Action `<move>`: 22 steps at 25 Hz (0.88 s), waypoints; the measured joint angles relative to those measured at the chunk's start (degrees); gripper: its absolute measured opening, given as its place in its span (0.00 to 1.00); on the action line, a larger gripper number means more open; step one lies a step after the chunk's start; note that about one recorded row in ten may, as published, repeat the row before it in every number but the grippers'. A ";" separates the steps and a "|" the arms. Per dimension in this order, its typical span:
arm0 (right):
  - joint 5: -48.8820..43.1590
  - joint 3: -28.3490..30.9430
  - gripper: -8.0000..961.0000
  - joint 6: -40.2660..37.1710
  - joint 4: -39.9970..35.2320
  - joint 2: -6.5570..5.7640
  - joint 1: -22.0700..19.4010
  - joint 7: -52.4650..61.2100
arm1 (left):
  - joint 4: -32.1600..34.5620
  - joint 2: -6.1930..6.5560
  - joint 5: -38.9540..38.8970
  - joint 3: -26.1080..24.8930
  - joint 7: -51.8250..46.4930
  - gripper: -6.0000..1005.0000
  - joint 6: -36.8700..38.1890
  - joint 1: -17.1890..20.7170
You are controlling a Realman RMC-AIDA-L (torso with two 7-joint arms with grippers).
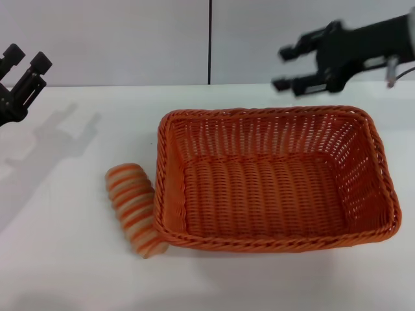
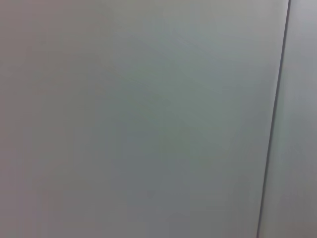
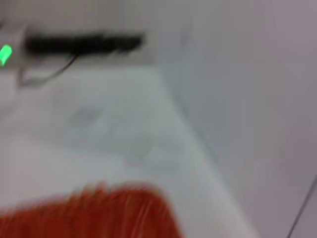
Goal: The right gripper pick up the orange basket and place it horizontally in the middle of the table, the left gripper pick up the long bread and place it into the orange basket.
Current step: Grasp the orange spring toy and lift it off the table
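The orange basket (image 1: 272,178) lies lengthwise across the middle of the white table (image 1: 58,259), with nothing inside it. Against its left side rests the long bread (image 1: 134,207), striped orange and cream, one end touching the basket's near left corner. My right gripper (image 1: 283,69) hovers above and behind the basket's far rim, open and holding nothing. A blurred orange edge of the basket (image 3: 89,213) fills the bottom of the right wrist view. My left gripper (image 1: 26,57) is raised at the far left, well away from the bread, open and empty.
A grey wall with a dark vertical seam (image 1: 210,42) stands behind the table; the left wrist view shows only this wall and seam (image 2: 275,119). The black shape with a green light (image 3: 6,53) in the right wrist view is my left arm and gripper.
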 joint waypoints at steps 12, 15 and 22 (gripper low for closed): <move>33.05 19.13 0.62 0.74 6.93 -0.11 -22.91 -8.25 | 4.84 2.54 0.44 3.07 -6.40 0.59 -0.04 1.49; 34.74 25.51 0.62 2.15 13.33 -0.60 -27.72 -10.08 | 7.43 3.78 1.16 6.37 -9.45 0.59 0.06 2.80; 34.79 30.12 0.62 4.00 16.21 -0.20 -32.25 -10.86 | 13.60 5.49 12.07 9.37 -16.65 0.59 2.39 3.75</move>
